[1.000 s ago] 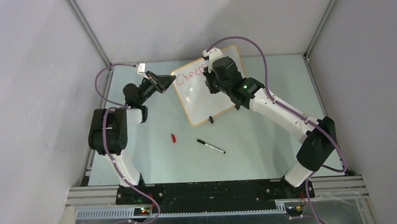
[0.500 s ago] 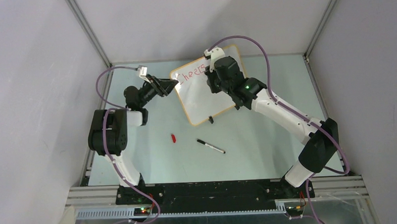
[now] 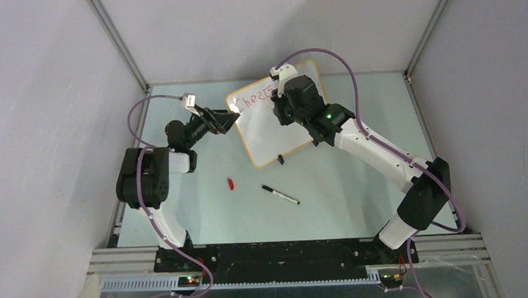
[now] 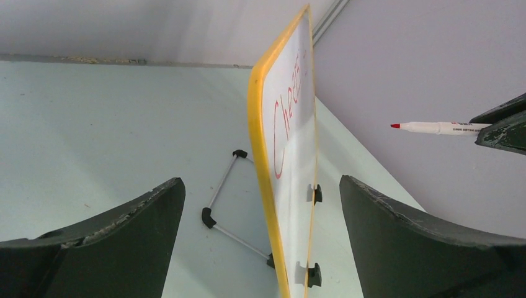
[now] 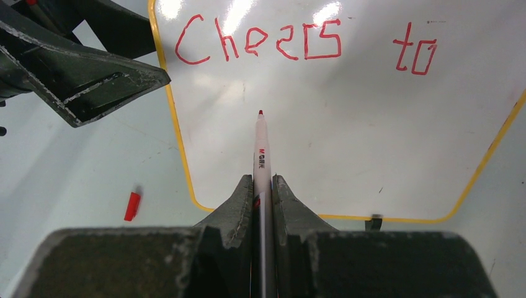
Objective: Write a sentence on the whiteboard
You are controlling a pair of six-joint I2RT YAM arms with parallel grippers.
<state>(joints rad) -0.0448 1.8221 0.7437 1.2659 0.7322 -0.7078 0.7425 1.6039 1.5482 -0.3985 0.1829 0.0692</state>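
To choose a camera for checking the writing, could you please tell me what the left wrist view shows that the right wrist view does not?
Only the left wrist view shows the thin metal wire stand. Only the right wrist view shows the word "to" and the loose red marker cap. Both show the yellow-rimmed glossy white whiteboard, the red handwritten sentence, and the white red-tipped marker in the shut right end effector.

Shows one whiteboard (image 3: 267,132) with two red words (image 5: 257,42). Counts two markers, one red marker (image 5: 261,146) and one black marker (image 3: 280,194), plus one red cap (image 3: 230,184). Includes two robot arms (image 3: 145,178), hence two pincers: left pincer (image 3: 232,121), right pincer (image 5: 262,181).
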